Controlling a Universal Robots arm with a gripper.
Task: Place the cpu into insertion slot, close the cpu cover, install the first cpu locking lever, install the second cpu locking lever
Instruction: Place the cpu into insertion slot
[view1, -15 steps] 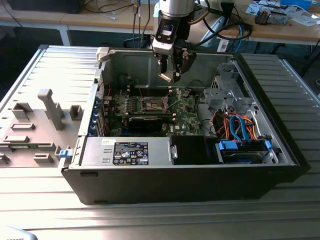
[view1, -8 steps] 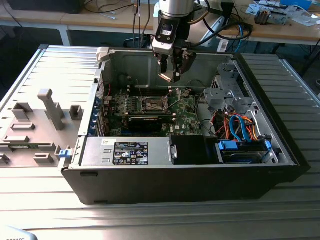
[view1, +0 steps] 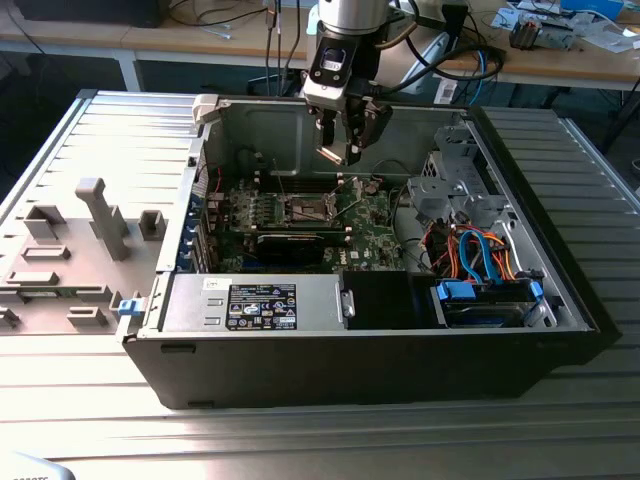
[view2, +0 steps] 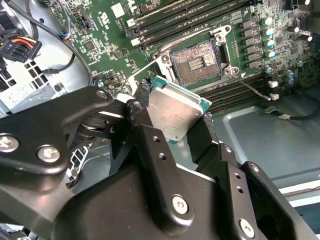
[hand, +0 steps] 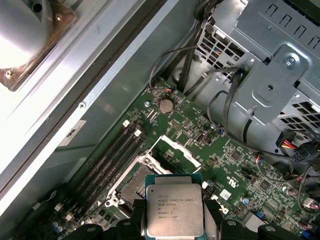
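The black two-finger gripper (view2: 176, 107) clamps the flat, silver-topped square cpu (view2: 172, 116) by its edges above the dark, metal-rimmed insertion slot (view2: 196, 62). A tilted or offset descent could bend its pins.

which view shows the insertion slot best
The second wrist view: the insertion slot lies bare, contacts plainly visible beyond the held cpu. In the first wrist view the cpu hides part of it; the exterior view sees it from afar.

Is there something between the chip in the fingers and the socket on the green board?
Nothing visible. The gripper holds the chip in the air; the socket lies open, its contacts bare, and no cable crosses the gap between them.
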